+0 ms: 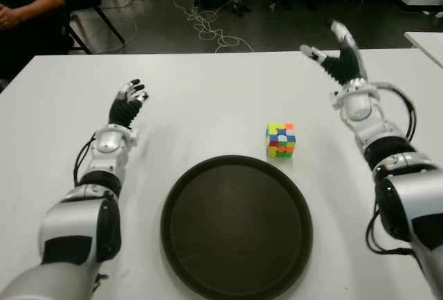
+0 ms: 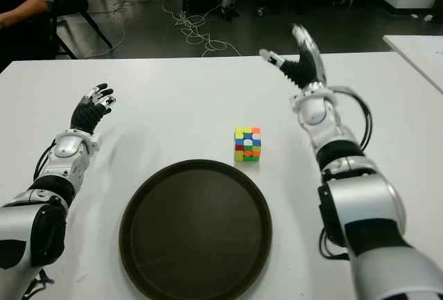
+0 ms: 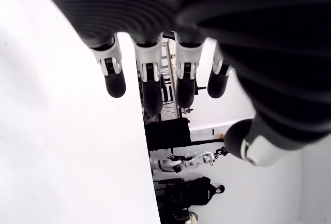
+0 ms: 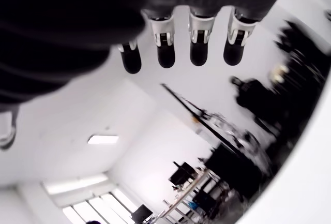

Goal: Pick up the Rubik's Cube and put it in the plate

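At far left, top corner: a seated person (image 1: 24,9) in dark clothes, cut off by the frame edge, only an arm and part of the torso visible. Beside that, chair legs and a tangle of cables (image 1: 208,26) on the dark floor beyond the counter's far edge.

On the left side of the white counter (image 1: 208,99): left hand (image 1: 127,106), raised a little, fingers extended and loosely spread, gripping nothing. Confirmed in the left wrist view, with four dark fingertips (image 3: 115,83) hanging free and the thumb apart, only white counter and a slice of room behind. Clear from the eye views that the hand doesn't touch the counter.

Nearer the robot and centred: a dark round plate (image 1: 180,244), flat with a low rim, its near edge cut off by the bottom of the frame. Nothing lying in it.

Just beyond the plate's far right rim, close but apart from it: the Rubik's Cube (image 1: 281,140), standing on the counter, faces scrambled in yellow, blue, green, red and orange. Untouched by either hand.

Farther right and well behind the cube: right hand (image 1: 337,54), lifted above the counter, palm turned inward, fingers wide and straight, holding nothing. Same in the right wrist view, with fingertips (image 4: 166,57) spread against ceiling and blurred room background. Forearm running down to the bottom right corner, cut off there.

At the right edge, a corner of a second white table (image 1: 426,40), mostly out of frame.
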You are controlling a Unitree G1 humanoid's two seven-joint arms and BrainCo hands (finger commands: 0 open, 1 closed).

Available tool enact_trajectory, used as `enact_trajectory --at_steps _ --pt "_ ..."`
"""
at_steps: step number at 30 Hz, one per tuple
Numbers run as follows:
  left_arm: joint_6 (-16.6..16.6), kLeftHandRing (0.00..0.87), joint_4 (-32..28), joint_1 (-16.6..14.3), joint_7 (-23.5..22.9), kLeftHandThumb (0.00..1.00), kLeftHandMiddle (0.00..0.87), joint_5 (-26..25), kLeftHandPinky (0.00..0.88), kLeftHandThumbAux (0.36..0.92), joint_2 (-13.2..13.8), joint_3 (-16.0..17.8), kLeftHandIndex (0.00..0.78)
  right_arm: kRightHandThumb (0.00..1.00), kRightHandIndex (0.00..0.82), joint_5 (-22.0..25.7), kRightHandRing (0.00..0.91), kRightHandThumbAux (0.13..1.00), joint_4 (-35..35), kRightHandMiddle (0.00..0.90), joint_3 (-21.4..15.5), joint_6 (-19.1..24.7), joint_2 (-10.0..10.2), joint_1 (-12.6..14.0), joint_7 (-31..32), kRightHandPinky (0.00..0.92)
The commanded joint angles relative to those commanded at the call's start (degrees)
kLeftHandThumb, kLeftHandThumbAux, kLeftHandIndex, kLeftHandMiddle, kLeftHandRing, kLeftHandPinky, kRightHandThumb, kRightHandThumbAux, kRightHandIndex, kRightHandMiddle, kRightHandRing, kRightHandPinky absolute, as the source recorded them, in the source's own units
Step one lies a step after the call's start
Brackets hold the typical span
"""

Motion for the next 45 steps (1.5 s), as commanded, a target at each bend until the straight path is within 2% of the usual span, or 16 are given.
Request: enact_trajectory --at_steps 7,10,15,25,29,34,36,38,45 --pt "0.32 0.126 0.13 0.0 0.07 0.16 0.15 -0.07 0.095 0.573 0.0 0.13 0.079 0.073 0.0 -3.02 0.0 0.288 -3.75 0.0 3.17 -1.52 -2.28 0.9 -0.98 0.0" --pt "0.18 0.119 0.1 0.06 -0.04 0.159 0.147 -0.09 0.088 0.567 0.03 0.19 0.077 0.109 0.0 -5.36 0.0 0.284 -7.33 0.0 5.15 -0.16 -4.27 1.34 0.17 0.006" --pt "0.24 0.116 0.11 0.08 0.05 0.156 0.144 0.08 0.084 0.576 0.08 0.09 0.072 0.183 0.0 -7.31 0.0 0.291 -11.26 0.0 7.05 2.42 -6.13 2.52 2.57 0.023" --pt "0.53 0.136 0.15 0.11 0.33 0.158 0.162 0.06 0.096 0.58 0.07 0.22 0.082 0.255 0.0 -8.23 0.0 0.331 -23.98 0.0 9.31 10.1 -9.68 6.04 16.17 0.064" --pt "0.51 0.141 0.14 0.1 0.4 0.158 0.166 0.14 0.101 0.58 0.02 0.14 0.084 0.269 0.0 -8.77 0.005 0.348 -29.18 0.0 10.66 12.84 -11.42 7.49 24.05 0.074" --pt "0.55 0.147 0.17 0.12 0.31 0.164 0.169 0.09 0.105 0.585 -0.03 0.18 0.086 0.286 0.0 -9.0 0.023 0.373 -31.81 0.0 11.5 14.92 -12.4 7.8 29.99 0.106" --pt "0.49 0.149 0.16 0.12 0.2 0.169 0.17 0.04 0.107 0.586 -0.05 0.22 0.087 0.314 0.0 -9.7 0.027 0.382 -31.53 0.0 12.39 15.79 -12.48 7.22 32.64 0.109" --pt "0.38 0.146 0.13 0.1 0.11 0.173 0.168 -0.03 0.103 0.588 -0.08 0.27 0.086 0.362 0.0 -10.58 0.021 0.386 -33.38 0.0 13.48 17.87 -12.73 7.47 36.7 0.1" --pt "0.51 0.144 0.09 -0.02 0.0 0.165 0.166 -0.3 0.101 0.599 -0.13 0.5 0.083 0.453 0.0 -12.65 0.014 0.397 -38.33 0.0 15.01 22.59 -13.54 8.42 44.01 0.087"
